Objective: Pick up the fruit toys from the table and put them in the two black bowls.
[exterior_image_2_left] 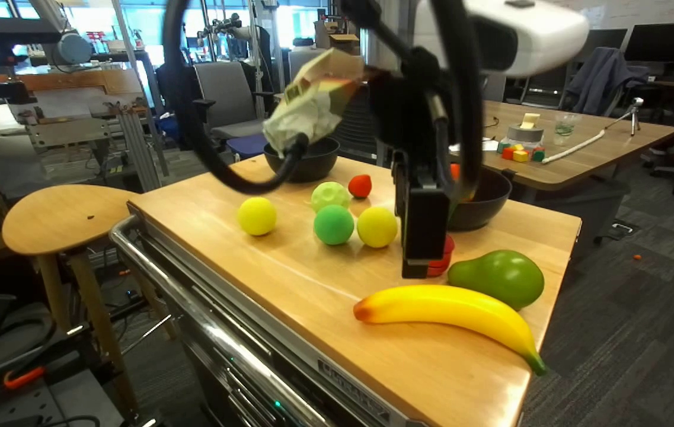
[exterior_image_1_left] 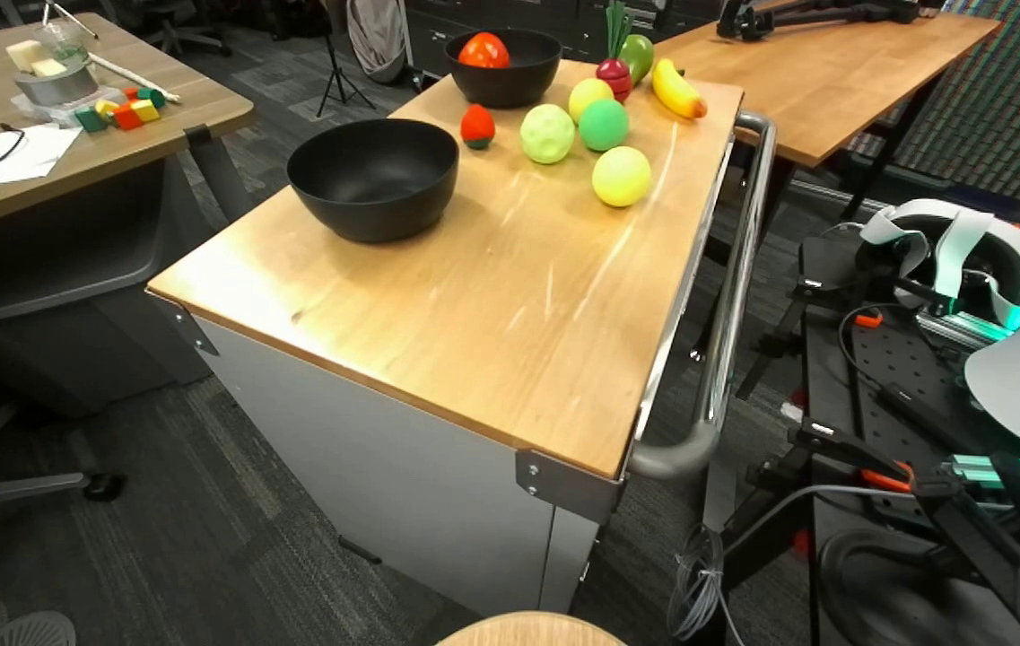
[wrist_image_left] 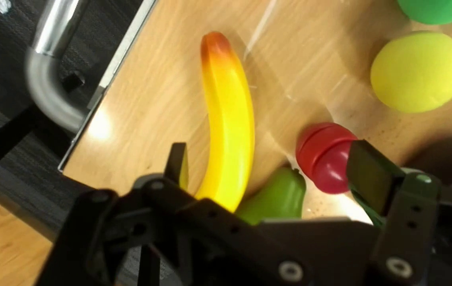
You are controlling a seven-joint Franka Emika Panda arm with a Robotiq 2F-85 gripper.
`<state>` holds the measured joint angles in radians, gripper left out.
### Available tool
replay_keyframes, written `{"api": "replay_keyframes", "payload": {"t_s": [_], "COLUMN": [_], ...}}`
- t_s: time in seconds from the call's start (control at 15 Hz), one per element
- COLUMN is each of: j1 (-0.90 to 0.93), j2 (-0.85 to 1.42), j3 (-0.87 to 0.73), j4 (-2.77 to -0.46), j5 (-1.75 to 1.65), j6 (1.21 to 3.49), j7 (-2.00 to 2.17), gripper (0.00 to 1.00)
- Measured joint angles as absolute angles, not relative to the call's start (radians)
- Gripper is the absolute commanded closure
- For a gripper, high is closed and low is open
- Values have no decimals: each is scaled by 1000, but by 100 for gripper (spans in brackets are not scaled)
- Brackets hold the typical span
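Above table (exterior_image_1_left: 465, 323), jaws wide apart; apple (exterior_image_1_left: 484, 52) in black bowl (exterior_image_1_left: 510, 90).

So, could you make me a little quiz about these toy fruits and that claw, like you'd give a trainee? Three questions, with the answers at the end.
1. Multiple choice: what colour is the round fruit toy lying in a black bowl?
A) green
B) yellow
C) red-orange

2. True or false: the claw stands open.

3. Compare: in the wrist view, which lies closer to the metal bar, the banana or the green pear-shaped toy?

Key:
1. C, red-orange.
2. True.
3. The banana.
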<state>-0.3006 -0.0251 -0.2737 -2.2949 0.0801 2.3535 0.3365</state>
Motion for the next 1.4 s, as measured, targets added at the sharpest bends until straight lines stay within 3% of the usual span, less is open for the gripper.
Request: {"api": "replay_keyframes", "payload": {"t_s": [0.27,0.33,0.47,0.93,1.0,1.4], "j1": [-285,-282,-276,-259,-259,-212], "j2": [85,107,146,186,182,22], "j3": [-268,-268,-270,-273,-272,-238], "j4": [-2280,-2277,-2275,-2272,-2277,-2395], "j5": [30,8,-44,-90,-80,-56], "j6": [2390,2405,2439,2509,2535,2718], "j7": [333,334,340,341,333,251], "gripper": [4,23,29,83,87,87]}}
